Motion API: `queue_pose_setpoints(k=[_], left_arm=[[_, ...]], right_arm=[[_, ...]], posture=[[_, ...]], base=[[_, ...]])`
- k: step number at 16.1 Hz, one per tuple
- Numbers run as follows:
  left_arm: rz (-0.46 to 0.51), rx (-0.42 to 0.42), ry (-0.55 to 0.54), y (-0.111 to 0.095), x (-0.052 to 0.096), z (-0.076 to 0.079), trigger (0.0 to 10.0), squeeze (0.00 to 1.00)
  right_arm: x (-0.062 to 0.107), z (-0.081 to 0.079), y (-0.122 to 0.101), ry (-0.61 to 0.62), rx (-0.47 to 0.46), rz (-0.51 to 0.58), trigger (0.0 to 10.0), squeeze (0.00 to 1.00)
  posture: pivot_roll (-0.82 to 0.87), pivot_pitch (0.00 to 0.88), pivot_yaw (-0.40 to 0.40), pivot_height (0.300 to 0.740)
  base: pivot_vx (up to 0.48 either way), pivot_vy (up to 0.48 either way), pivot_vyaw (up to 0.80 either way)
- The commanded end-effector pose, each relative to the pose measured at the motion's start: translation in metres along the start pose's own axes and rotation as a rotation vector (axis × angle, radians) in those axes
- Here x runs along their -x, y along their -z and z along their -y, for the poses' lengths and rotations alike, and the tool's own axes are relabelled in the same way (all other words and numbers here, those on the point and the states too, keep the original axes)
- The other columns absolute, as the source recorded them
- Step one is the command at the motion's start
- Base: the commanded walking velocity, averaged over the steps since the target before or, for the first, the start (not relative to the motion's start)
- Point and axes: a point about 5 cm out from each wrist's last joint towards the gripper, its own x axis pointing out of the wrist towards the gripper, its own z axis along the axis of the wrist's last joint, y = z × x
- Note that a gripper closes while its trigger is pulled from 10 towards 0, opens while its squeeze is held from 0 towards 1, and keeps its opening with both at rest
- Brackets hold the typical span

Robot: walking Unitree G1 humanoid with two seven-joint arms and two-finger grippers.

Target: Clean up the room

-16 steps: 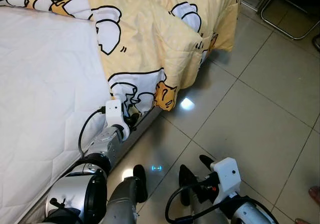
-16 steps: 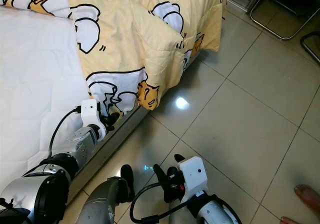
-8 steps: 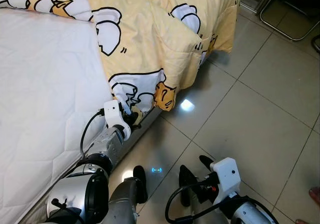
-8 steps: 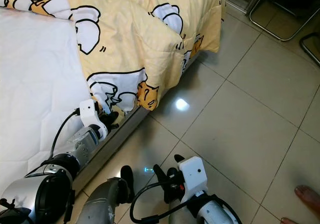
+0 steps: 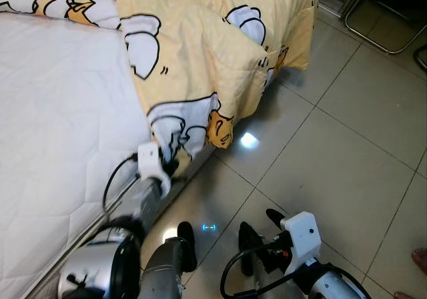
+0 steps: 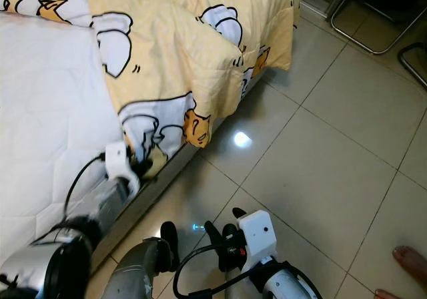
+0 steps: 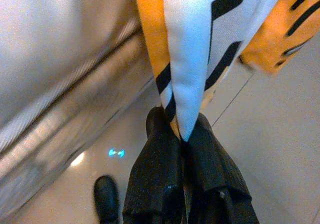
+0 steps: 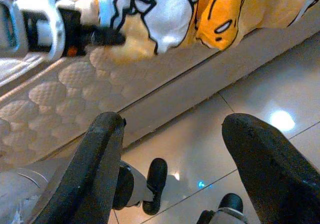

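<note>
A yellow cartoon-print quilt (image 5: 200, 45) lies over the far part of the bed and hangs off its side toward the floor. My left gripper (image 5: 172, 163) is at the bed's edge, shut on the quilt's lower hem; in the left wrist view the two black fingers (image 7: 160, 169) pinch a white and orange fold of the quilt (image 7: 192, 59). My right gripper (image 5: 257, 229) hangs low over the floor tiles, open, with nothing between its fingers (image 8: 100, 154).
A bare white mattress (image 5: 60, 125) takes up the left, with its side rail (image 8: 210, 69) along the floor. Beige floor tiles (image 5: 333, 152) spread to the right. Metal chair legs (image 5: 373, 19) stand at the far right. A person's toes (image 6: 407, 255) show at the right edge.
My left gripper has barely moved at the bed's edge and has not lifted the quilt's hem. The right arm has stayed still.
</note>
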Motion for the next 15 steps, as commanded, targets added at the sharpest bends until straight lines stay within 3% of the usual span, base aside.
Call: queue_pose_setpoints(k=[1, 7, 9, 15], left_arm=[[-0.076, -0.047, 0.023, 0.023, 0.007, -0.005, 0.0, 0.00], [-0.177, -0.329, 0.226, 0.049, 0.025, -0.020, 0.0, 0.00], [-0.197, -0.412, 0.396, 0.057, 0.030, -0.009, 0.0, 0.00], [-0.210, -0.463, 0.752, 0.065, 0.037, 0.022, 0.0, 0.00]], right_arm=[[0.004, -0.003, 0.004, -0.006, -0.013, -0.028, 10.0, 0.00], [0.001, -0.002, 0.003, -0.018, -0.009, -0.024, 10.0, 0.00], [0.000, -0.002, 0.003, -0.025, -0.010, -0.025, 10.0, 0.00], [-0.002, 0.000, 0.001, -0.038, -0.006, -0.021, 10.0, 0.00]], posture=[[-0.25, 0.369, 0.016, 0.740], [-0.23, 0.365, 0.016, 0.740], [-0.23, 0.362, 0.015, 0.740], [-0.23, 0.352, 0.012, 0.740]], base=[[0.000, 0.000, 0.00], [0.000, 0.000, 0.00], [0.000, 0.000, 0.00], [0.000, 0.000, 0.00]])
